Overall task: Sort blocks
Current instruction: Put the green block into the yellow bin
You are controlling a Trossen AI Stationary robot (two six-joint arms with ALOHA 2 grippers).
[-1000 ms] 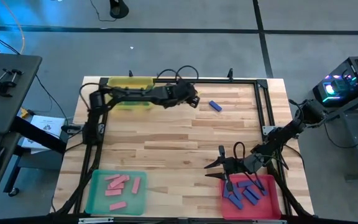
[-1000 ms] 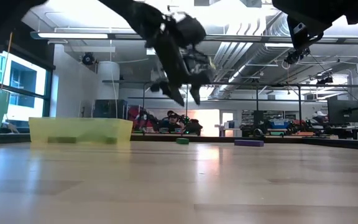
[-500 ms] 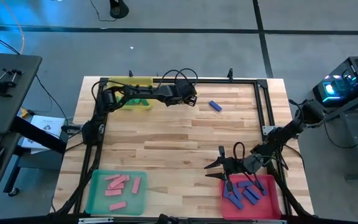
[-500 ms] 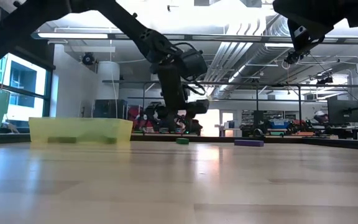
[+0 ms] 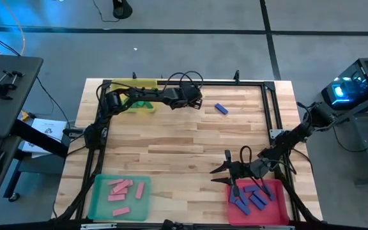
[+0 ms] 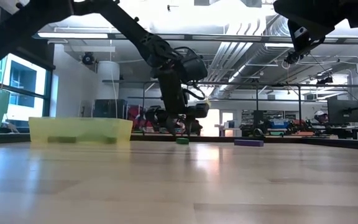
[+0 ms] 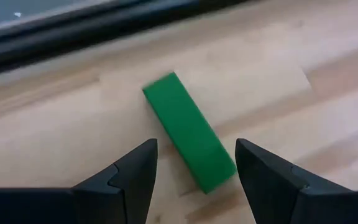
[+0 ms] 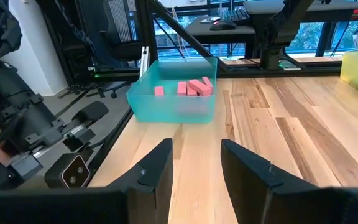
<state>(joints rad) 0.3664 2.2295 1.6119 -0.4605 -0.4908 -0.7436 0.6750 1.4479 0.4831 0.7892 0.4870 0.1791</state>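
Observation:
A green block [image 7: 188,140] lies flat on the wooden table near its far edge, and it also shows in the low view [image 6: 182,141]. My left gripper [image 7: 191,180] is open, low over the block, with one finger on either side and neither touching it. In the high view my left gripper [image 5: 193,99] hides the block. A purple-blue block [image 5: 220,108] lies on the table to its right. My right gripper [image 5: 217,175] is open and empty, just left of the pink-red tray [image 5: 275,207].
The yellow tray [image 5: 133,85] at the far left holds green blocks. The green tray [image 5: 101,204] at the near left holds pink blocks. The pink-red tray at the near right holds several purple-blue blocks. A black frame rail [image 5: 235,82] runs along the far edge.
My left gripper has come down from well above the table to just over the green block, moving slightly toward the far edge, its fingers still apart. The blocks have not moved.

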